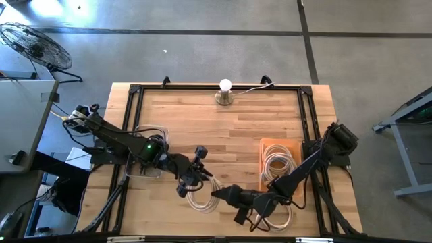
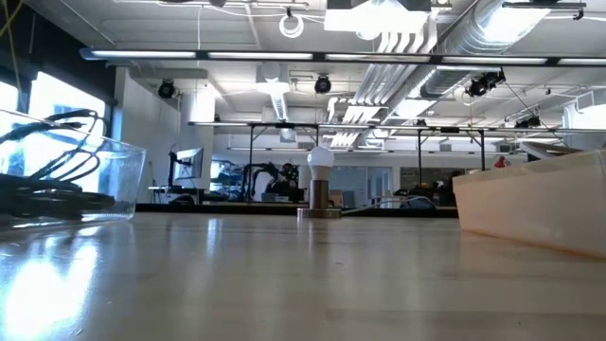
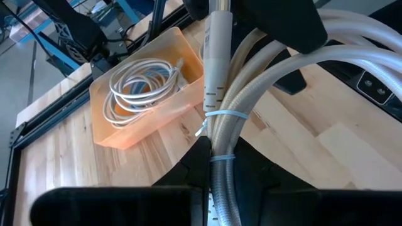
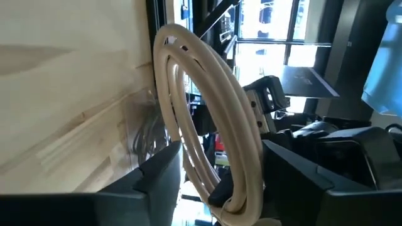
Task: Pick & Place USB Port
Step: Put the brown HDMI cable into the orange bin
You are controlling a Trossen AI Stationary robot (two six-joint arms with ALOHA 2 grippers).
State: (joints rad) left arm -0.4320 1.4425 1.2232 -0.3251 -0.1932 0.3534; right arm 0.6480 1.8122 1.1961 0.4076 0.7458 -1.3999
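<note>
**Coiled white USB cable, held between two grippers at the table's front edge**

Item: coiled white cable (image 1: 204,197), bundled with thin ties, raised on edge near the front middle of the wooden table (image 1: 229,128).

Left gripper (image 1: 192,179): fingers pinched tight on the tied section of the coil; in the left wrist view the bundle (image 3: 221,125) runs straight up from between the two dark fingers (image 3: 188,172).

Right gripper (image 1: 223,195): reaches in from the right, its fingers spread wide on either side of the coil's loop (image 4: 210,125). Whether the fingers (image 4: 157,179) touch the cable cannot be told.

Orange bin (image 1: 280,167): on the table's right side, holding another coiled white cable (image 1: 277,162).

Clear container (image 2: 71,180): on the table's left side, with dark cables inside.

Bulb lamp (image 1: 225,92): at the back middle of the table.
</note>
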